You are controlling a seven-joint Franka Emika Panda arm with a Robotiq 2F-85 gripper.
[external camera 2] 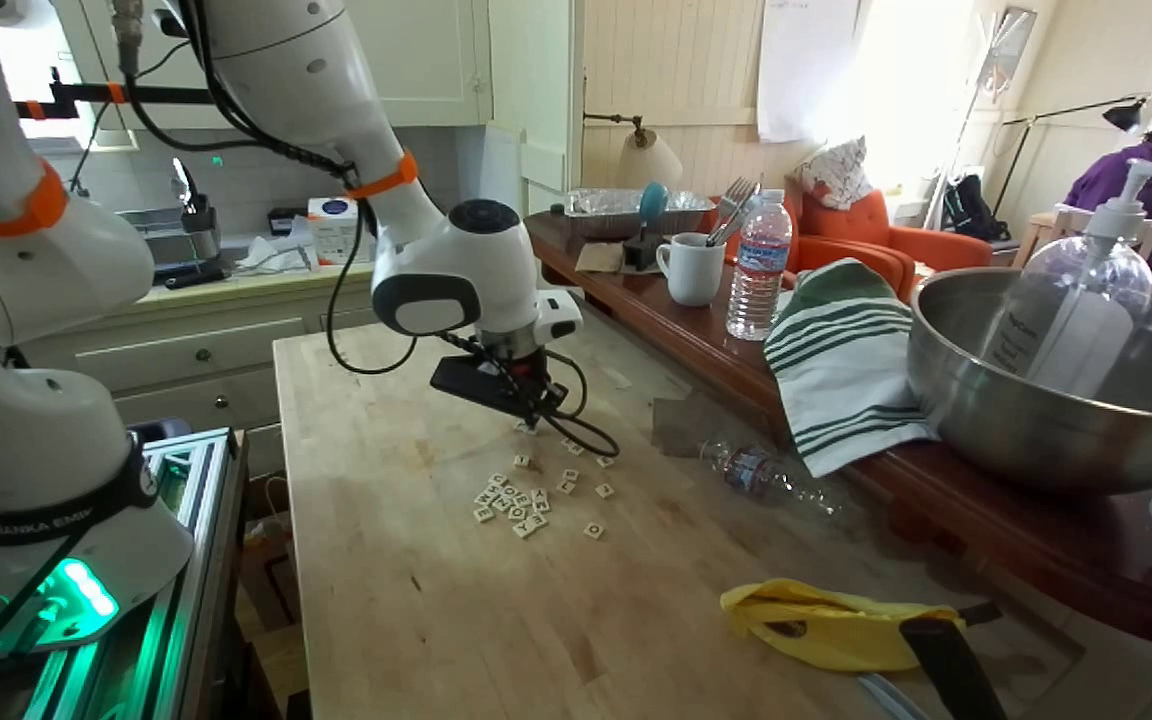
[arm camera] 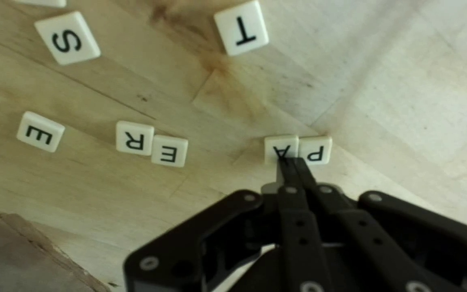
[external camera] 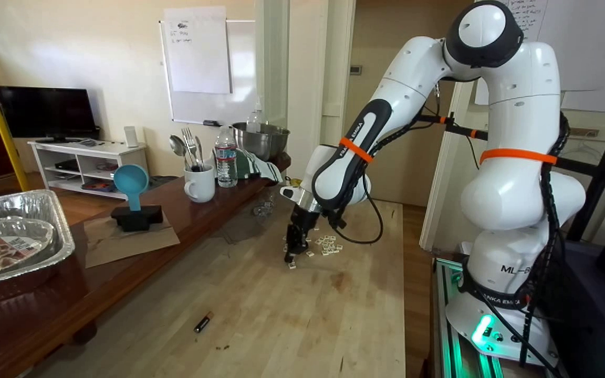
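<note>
The tool [arm camera: 292,162], closed together on nothing, perhaps for pushing rather than pinching, is standing over the letter tile A [arm camera: 279,146], which is touching letter tile P [arm camera: 316,149].

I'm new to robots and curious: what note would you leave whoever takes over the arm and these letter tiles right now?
Gripper: shut, nothing held, down at the A tile; contact unclear.
Seemingly done: A tile and P tile side by side; R tile and nearer E tile likewise, slightly offset.
Seemingly left: a gap between these pairs; farther E tile, S tile and T tile lie alone. More tiles cluster elsewhere.
</note>
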